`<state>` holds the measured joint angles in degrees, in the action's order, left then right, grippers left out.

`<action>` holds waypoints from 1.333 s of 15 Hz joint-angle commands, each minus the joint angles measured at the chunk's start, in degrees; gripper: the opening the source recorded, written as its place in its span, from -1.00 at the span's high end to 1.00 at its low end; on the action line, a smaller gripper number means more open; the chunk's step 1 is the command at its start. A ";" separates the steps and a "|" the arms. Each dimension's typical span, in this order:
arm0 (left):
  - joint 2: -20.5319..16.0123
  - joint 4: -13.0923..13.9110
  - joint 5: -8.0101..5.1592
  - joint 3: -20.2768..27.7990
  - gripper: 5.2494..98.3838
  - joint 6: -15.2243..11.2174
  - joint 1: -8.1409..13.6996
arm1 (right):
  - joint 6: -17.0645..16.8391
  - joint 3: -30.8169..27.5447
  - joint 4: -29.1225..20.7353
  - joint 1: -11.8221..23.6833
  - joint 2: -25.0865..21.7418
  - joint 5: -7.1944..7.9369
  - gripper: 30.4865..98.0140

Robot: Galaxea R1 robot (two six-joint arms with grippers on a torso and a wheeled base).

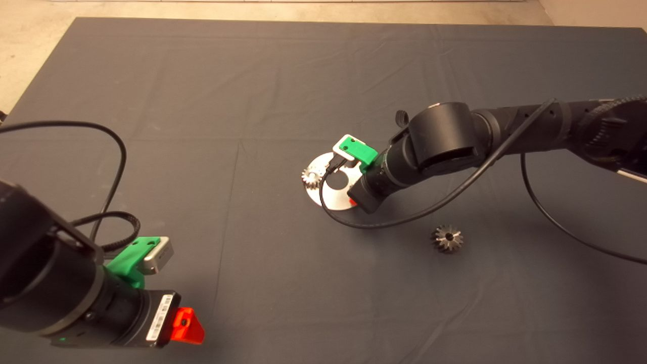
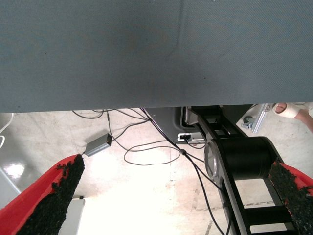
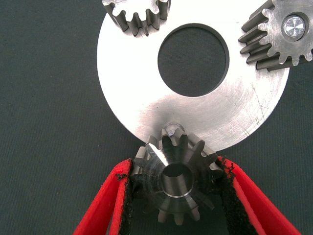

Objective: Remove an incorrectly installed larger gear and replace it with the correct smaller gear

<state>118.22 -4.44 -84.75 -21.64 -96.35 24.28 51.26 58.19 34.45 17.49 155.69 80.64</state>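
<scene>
Gears sit at the centre of my working view as the right gripper (image 3: 175,196) clamps the smaller gear (image 3: 175,183) between its two red fingers (image 3: 105,205), both black pads pressed against the teeth. I hold this dark gear at the rim of a bright silver ring plate (image 3: 146,93), where a short peg (image 3: 171,128) stands just beyond the gear's centre hole. Two pale silver gears (image 3: 279,34) already sit on the plate's far edge, one on either side of its big round opening.

From the overhead camera I see my right arm (image 1: 455,141) reaching in from the right, its wrist covering only the right part of the plate (image 1: 333,197); only one pale gear (image 1: 312,178) peeks out on the plate's left side. The larger gear (image 1: 447,238) lies alone on the dark mat (image 1: 202,101), to the right of the plate and nearer the front edge, well apart from it, its flat face and centre hole turned upward.

My left gripper (image 1: 184,326) waits at the lower left corner of the mat, nothing in it. Its wrist camera shows both padded fingers (image 2: 54,196) spread wide, with the mat's edge, loose cables on a pale floor and a person's foot (image 2: 288,110) beyond.
</scene>
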 commanded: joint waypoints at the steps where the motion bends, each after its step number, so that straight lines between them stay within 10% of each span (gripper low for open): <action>1: -0.14 0.75 -0.42 0.65 -1.00 0.20 0.33 | -0.11 -0.37 -0.52 1.32 0.20 -0.31 0.71; 20: -0.22 0.75 -0.50 0.65 -1.00 0.20 0.33 | -0.02 1.83 4.30 1.32 1.95 -1.01 0.71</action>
<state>118.24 -4.44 -84.76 -21.64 -96.33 24.28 51.26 60.25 36.18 17.47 157.27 79.99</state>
